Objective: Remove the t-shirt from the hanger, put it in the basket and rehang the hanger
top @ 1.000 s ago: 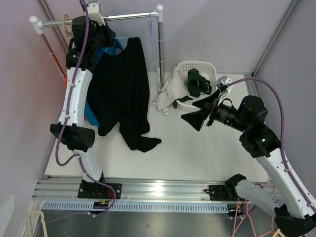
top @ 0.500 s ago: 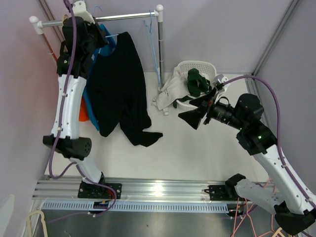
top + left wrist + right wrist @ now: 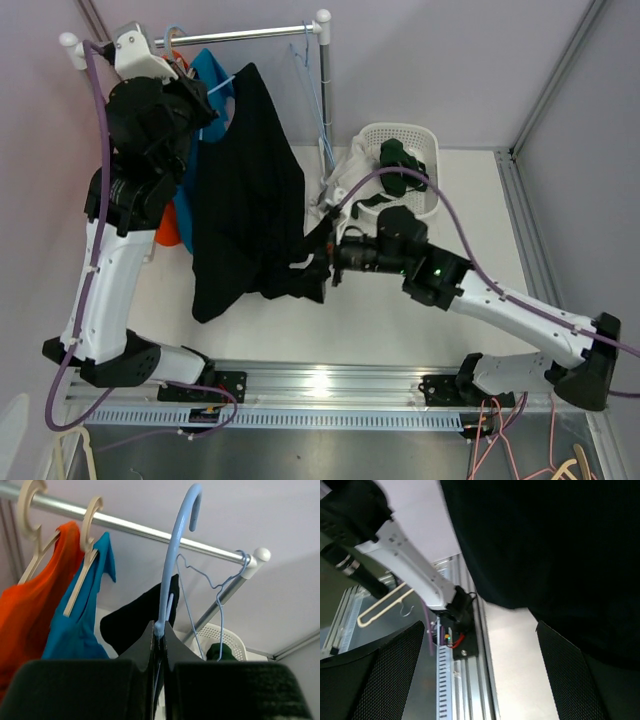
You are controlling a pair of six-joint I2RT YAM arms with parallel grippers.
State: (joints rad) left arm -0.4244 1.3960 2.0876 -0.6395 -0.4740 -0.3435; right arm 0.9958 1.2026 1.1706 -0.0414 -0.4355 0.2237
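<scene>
A black t-shirt (image 3: 250, 200) hangs on a light blue plastic hanger (image 3: 172, 565), draped down over the table. My left gripper (image 3: 160, 630) (image 3: 200, 95) is shut on the hanger's neck just below its hook, high at the left end of the rack. The hook rises in front of the metal rail (image 3: 150, 530). My right gripper (image 3: 318, 262) is open at the shirt's lower hem. In the right wrist view the dark cloth (image 3: 560, 540) fills the top and right above the gripper (image 3: 480, 675), with nothing between its fingers (image 3: 380, 680).
An orange shirt (image 3: 30, 595) and a blue shirt (image 3: 85, 625) hang on beige hangers on the rail. An empty blue wire hanger (image 3: 215, 585) hangs near the rail's right post. A white basket (image 3: 425, 140) holds a green garment (image 3: 400, 165); a white cloth (image 3: 345, 180) spills over its side.
My right arm has swung left from beside the basket to the shirt's lower hem. My left arm has shifted the hanger, and the shirt's tail has come up off the table.
</scene>
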